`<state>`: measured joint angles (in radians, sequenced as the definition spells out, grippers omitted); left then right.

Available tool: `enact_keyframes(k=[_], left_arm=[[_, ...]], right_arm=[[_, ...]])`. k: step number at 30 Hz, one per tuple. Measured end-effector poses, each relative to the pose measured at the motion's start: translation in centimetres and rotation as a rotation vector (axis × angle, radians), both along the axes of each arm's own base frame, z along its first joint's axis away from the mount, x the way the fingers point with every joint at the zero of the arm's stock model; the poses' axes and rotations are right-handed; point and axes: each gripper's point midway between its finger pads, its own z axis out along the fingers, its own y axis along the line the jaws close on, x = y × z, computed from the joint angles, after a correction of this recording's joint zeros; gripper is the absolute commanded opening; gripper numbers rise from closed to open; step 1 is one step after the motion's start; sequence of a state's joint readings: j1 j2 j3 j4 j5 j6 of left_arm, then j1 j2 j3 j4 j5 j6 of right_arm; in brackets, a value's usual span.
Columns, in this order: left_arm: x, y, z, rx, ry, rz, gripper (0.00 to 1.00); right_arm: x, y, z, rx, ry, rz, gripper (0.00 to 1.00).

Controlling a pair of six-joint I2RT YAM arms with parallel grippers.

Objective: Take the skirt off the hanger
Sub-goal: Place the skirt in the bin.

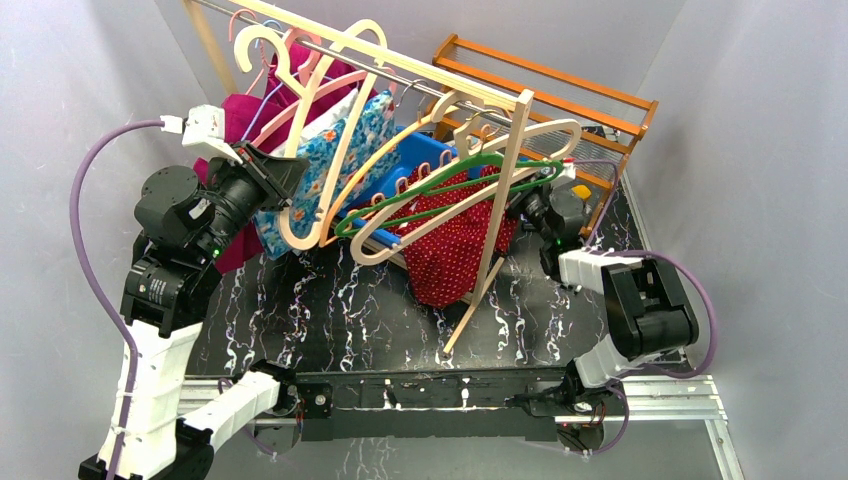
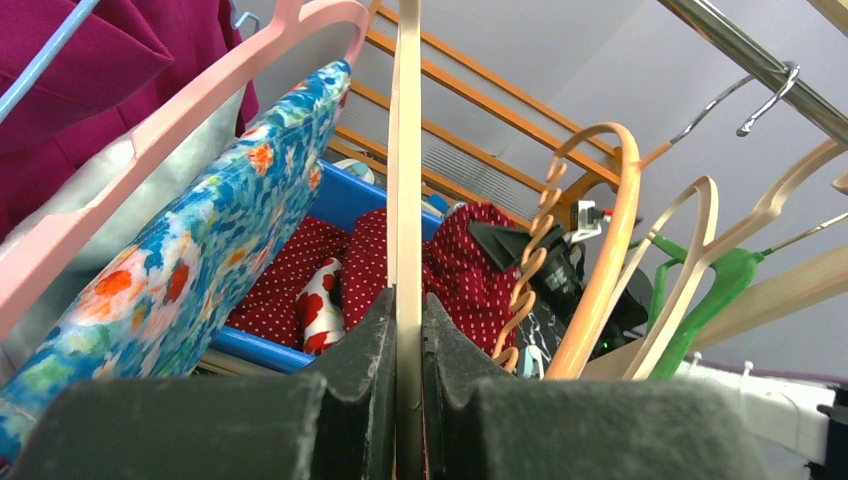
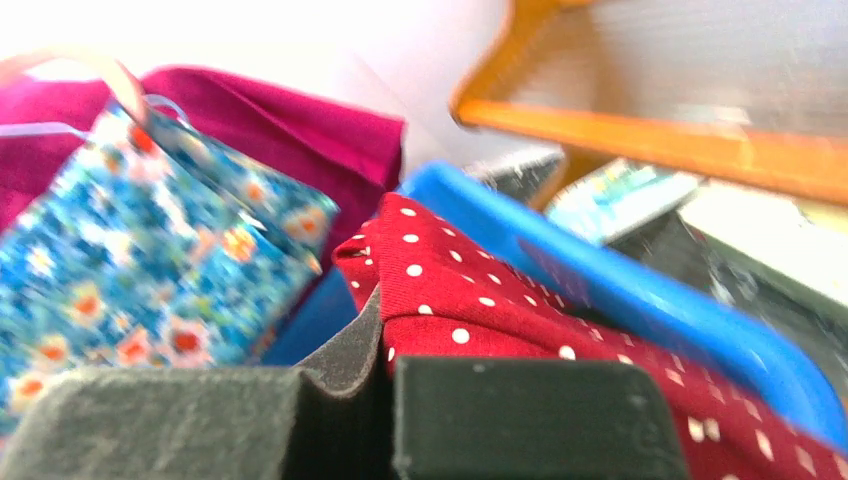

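Red skirt (image 1: 452, 250) with white dots hangs bunched centre-right, spilling over the near edge of the blue bin (image 1: 425, 150). Right gripper (image 3: 385, 348) jaws pinched tight on its fabric. Left gripper (image 2: 407, 312) jaws clamped on a cream wooden hanger (image 2: 405, 150).

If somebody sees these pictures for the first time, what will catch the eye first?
The red dotted skirt at the centre, below a crowded clothes rail, beside a blue floral garment. The left jaws clamp a pale wooden hanger; the right jaws pinch the skirt.
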<state>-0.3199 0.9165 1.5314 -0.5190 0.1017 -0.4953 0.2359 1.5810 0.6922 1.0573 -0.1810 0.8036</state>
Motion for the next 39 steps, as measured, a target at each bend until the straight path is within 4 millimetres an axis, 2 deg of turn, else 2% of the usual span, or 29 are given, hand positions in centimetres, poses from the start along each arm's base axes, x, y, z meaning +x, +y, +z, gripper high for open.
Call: enact_keyframes(k=[2, 7, 12, 20, 26, 31, 36, 39], left_arm=[[-0.1, -0.2, 0.1, -0.004, -0.001, -0.011, 0.0], [-0.4, -0.6, 0.2, -0.021, -0.001, -0.035, 0.0], [-0.6, -1.0, -0.1, -0.037, 0.004, -0.055, 0.0], [-0.7, -1.0, -0.4, -0.04, 0.009, -0.061, 0.0], [-1.0, -0.7, 0.1, -0.044, -0.015, -0.051, 0.0], [-1.2, -0.6, 0.4, -0.047, -0.023, -0.048, 0.0], [-1.1, -0.7, 0.5, -0.052, -0.025, -0.049, 0.0], [-1.1, -0.7, 0.5, -0.059, -0.022, -0.049, 0.0]], right_arm=[[1.6, 0.5, 2.7, 0.05, -0.053, 0.007, 0.0], [3.8, 1.2, 7.5, 0.118, -0.162, 0.036, 0.0], [5.3, 1.0, 10.4, 0.129, -0.26, 0.097, 0.0], [8.3, 1.4, 11.2, 0.078, -0.324, 0.237, 0.0], [9.3, 2.7, 15.2, 0.056, -0.412, 0.318, 0.0], [9.1, 3.9, 17.1, 0.068, -0.447, 0.346, 0.0], [8.5, 6.7, 16.8, 0.131, -0.404, 0.39, 0.0], [8.0, 8.4, 15.3, 0.178, -0.341, 0.408, 0.0]])
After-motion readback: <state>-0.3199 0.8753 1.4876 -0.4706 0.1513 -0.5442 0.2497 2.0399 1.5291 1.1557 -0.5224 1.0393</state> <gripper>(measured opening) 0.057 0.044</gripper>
